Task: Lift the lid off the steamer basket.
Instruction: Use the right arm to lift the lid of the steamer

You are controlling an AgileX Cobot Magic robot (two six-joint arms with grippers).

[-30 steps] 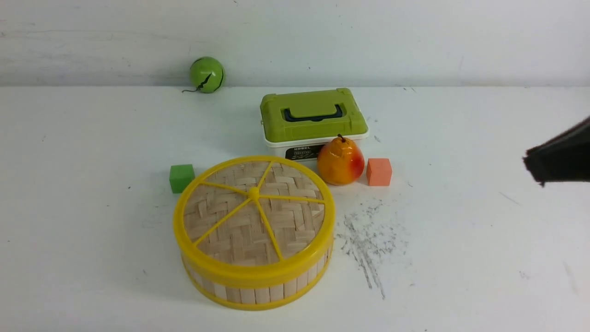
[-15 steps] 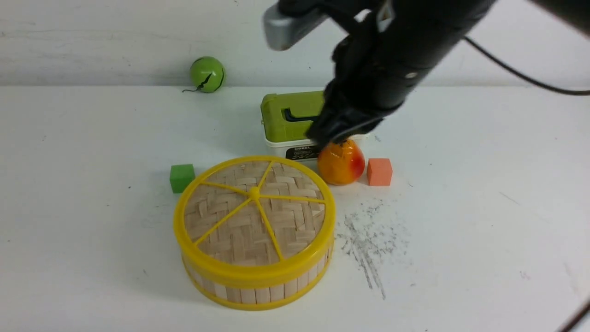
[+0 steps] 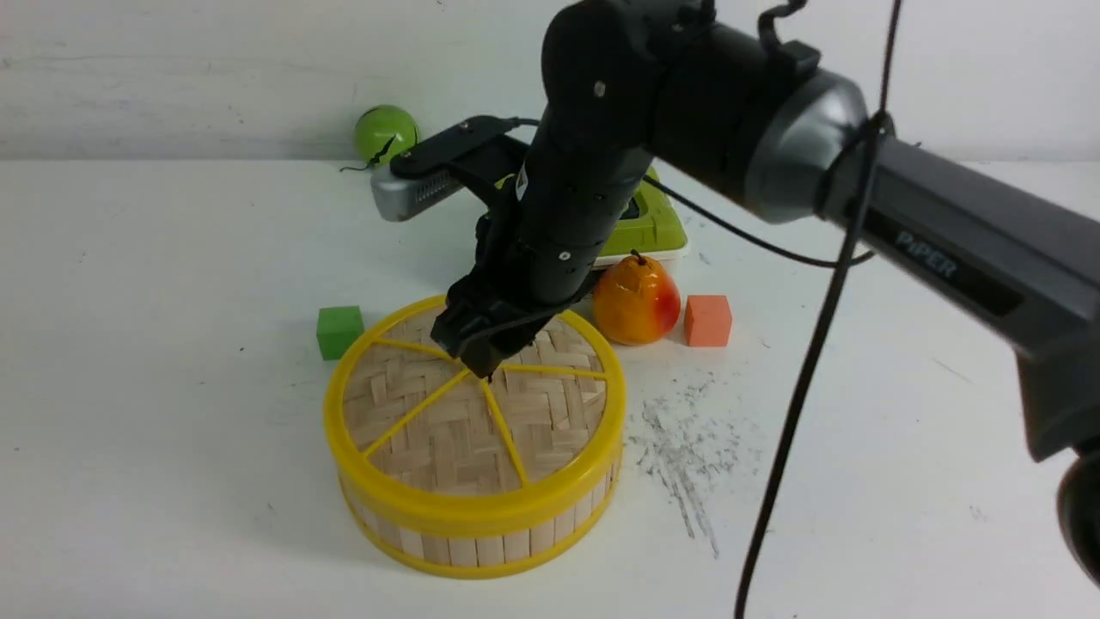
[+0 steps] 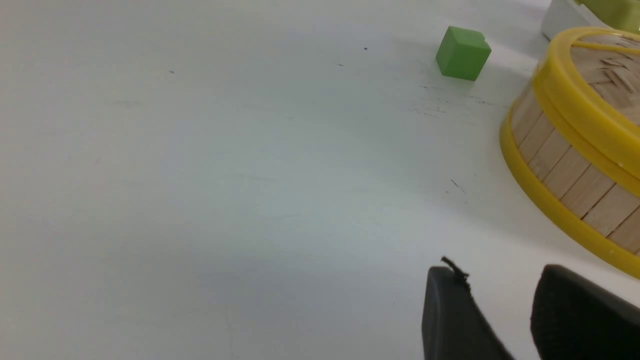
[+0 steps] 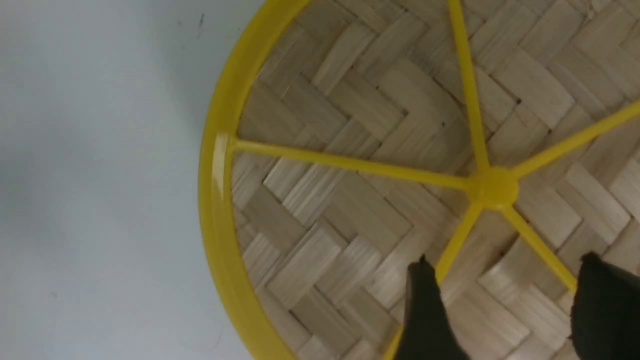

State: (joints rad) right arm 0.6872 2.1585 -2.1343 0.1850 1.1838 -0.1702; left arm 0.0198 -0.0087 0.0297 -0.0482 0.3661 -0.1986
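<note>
Noting right tool (image 3: 477,357) spread wide just over the knob (image 5: 492,187) of the lid (image 3: 447,438), seated on the steamer basket (image 3: 481,546) mid-worktop (image 3: 172,430); risks closing off-centre onto spokes and slipping, or hoisting both together.

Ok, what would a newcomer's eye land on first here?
The big black right arm dominates the front view, its open gripper poised over the centre of the yellow-rimmed lid, which sits on the steamer basket mid-table. Behind, an orange-red pear glows beside a salmon cube.
</note>
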